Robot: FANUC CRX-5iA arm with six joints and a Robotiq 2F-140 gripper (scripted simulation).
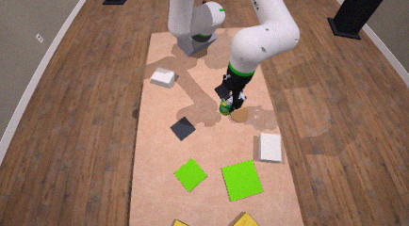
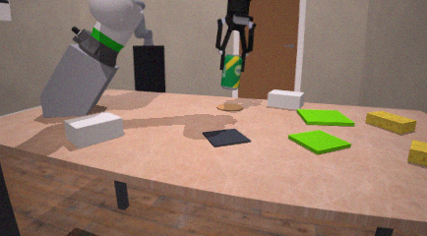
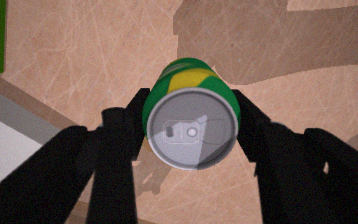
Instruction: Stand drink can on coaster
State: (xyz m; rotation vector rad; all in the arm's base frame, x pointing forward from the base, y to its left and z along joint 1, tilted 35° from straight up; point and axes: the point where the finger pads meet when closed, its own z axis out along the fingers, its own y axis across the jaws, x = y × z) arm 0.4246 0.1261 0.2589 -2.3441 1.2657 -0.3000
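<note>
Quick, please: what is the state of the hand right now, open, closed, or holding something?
Hand: closed on the green drink can, held upright in the air above the table.
</note>
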